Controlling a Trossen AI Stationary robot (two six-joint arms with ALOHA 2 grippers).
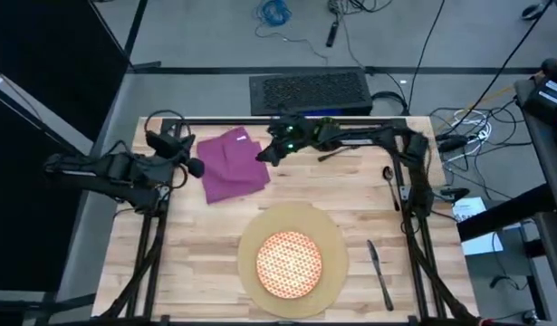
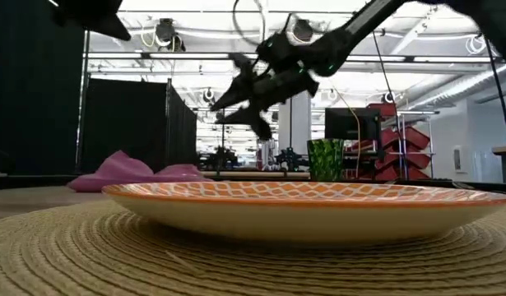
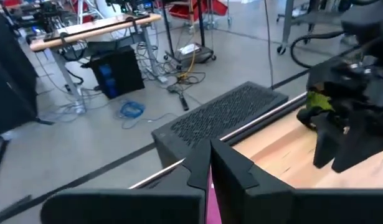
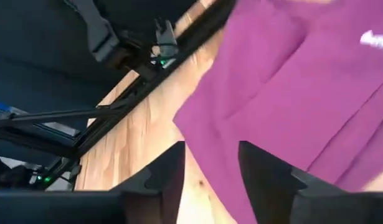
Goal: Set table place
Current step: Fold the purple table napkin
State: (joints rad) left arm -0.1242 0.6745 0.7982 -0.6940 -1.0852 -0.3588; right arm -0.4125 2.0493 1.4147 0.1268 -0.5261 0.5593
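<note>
We've got plate (image 1: pixel 290 261) on mat (image 1: pixel 324 232), knife (image 1: pixel 379 273) beside it; napkin (image 1: pixel 231 164), fork (image 1: pixel 388 186), cup (image 2: pixel 324 159) still unplaced, right gripper (image 1: pixel 263 156) open, empty over napkin's edge, left gripper (image 1: pixel 193 167) narrow, idle.

Pale plank counter (image 1: pixel 196 244), black-framed, bearing a purple napkin (image 1: pixel 231 165), tan mat (image 1: pixel 292 258) under the plate, knife (image 1: pixel 379 274), utensil (image 1: pixel 389 186).
</note>
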